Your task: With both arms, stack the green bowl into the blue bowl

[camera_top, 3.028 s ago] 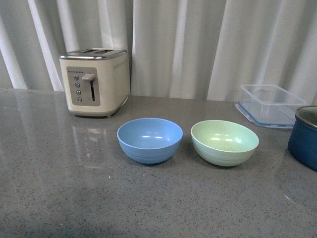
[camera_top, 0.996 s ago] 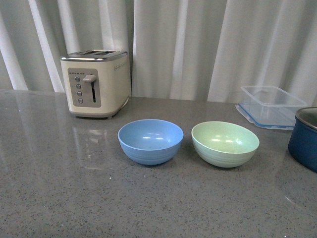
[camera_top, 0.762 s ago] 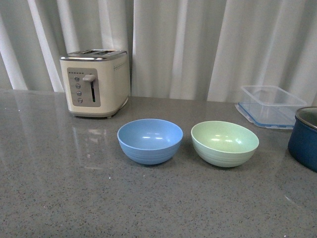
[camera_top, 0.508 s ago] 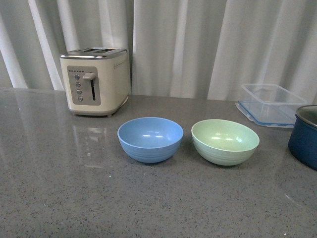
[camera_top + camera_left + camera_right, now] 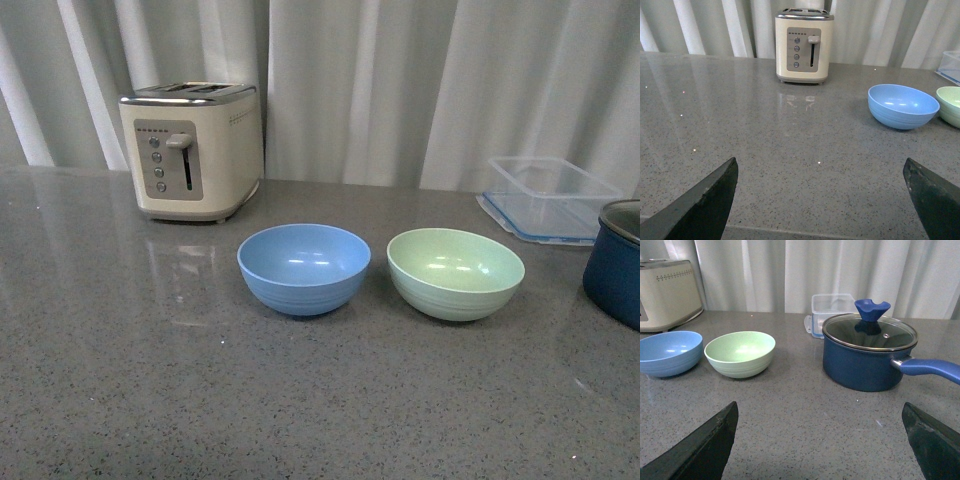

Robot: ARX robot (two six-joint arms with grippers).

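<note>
A glossy grey speckled counter (image 5: 120,400) carries a cream two-slot toaster (image 5: 192,150). Far to the toaster's right sits a dark navy lidded pot (image 5: 860,367). Between them, apart, are the sky-blue round plastic bowl (image 5: 303,268) and, rightward, the pale mint-green round plastic bowl (image 5: 455,272). The left gripper (image 5: 820,162) and right gripper (image 5: 820,405) gape wide, empty. A reach may clip the pot, and a pinch on the thin rim may slip, skidding either bowl.

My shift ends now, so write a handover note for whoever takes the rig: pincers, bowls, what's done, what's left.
Left pincer: open, empty.
Right pincer: open, empty.
The blue bowl and green bowl sit upright side by side on the counter, not touching, both empty.
Done: nothing; neither bowl is grasped.
To do: lift the green bowl and set it into the blue bowl.
</note>
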